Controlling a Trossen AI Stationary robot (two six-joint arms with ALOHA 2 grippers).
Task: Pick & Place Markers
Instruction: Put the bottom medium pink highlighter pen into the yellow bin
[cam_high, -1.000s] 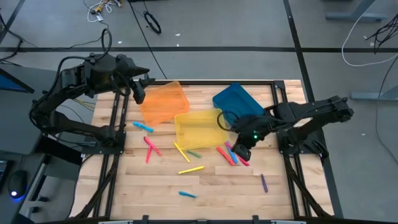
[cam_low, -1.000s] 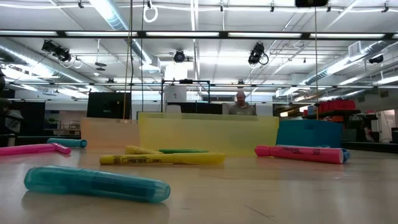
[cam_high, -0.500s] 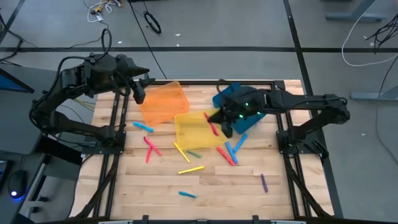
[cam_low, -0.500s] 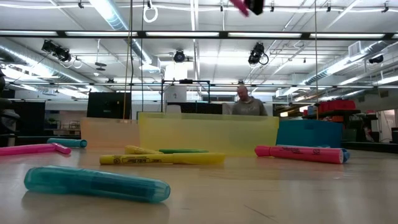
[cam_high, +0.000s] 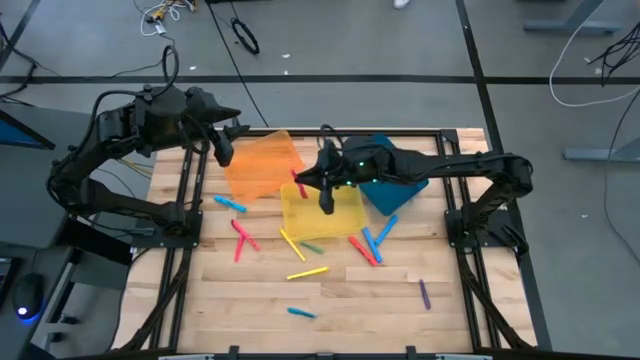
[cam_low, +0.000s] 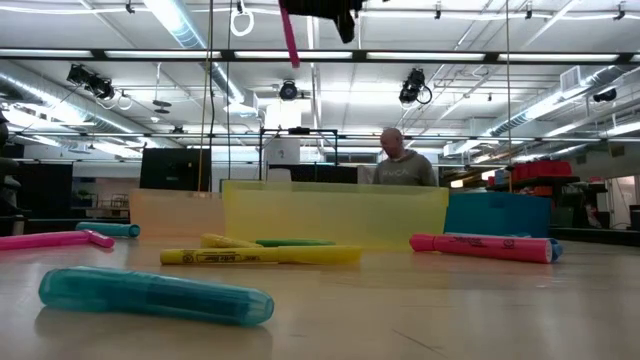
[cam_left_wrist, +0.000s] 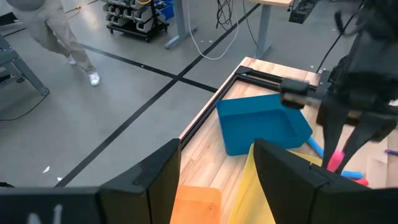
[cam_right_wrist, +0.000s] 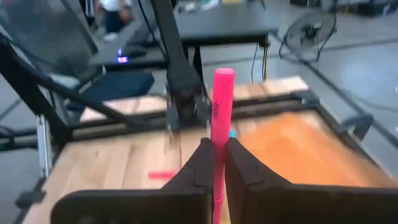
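1. The pink marker (cam_right_wrist: 221, 118) was clamped between the closed jaws of the right gripper (cam_high: 325, 192), held high above the worktop (cam_high: 340, 290) over the near edge of the orange bin (cam_high: 262, 163) and the top left corner of the yellow bin (cam_high: 322, 208).
2. The other markers lay loose on the wood: a red-and-blue cluster (cam_high: 370, 244) just right of the yellow bin, a yellow one (cam_high: 307, 272) and a teal one (cam_high: 301, 313) nearer the front, a purple one (cam_high: 424, 293) toward the right, and pink ones (cam_high: 241, 238) to the left.
3. The blue bin (cam_high: 392, 170) sat beside the yellow one, under the right arm.
4. The left gripper (cam_high: 222, 148) waited at the orange bin's far left corner, its jaws apart and holding nothing.
5. Which bin was meant could not be told. To release well, the arm should probably centre the marker over one bin's open floor, away from the shared rims, lower it close and only then part the jaws, so the marker does not bounce out.
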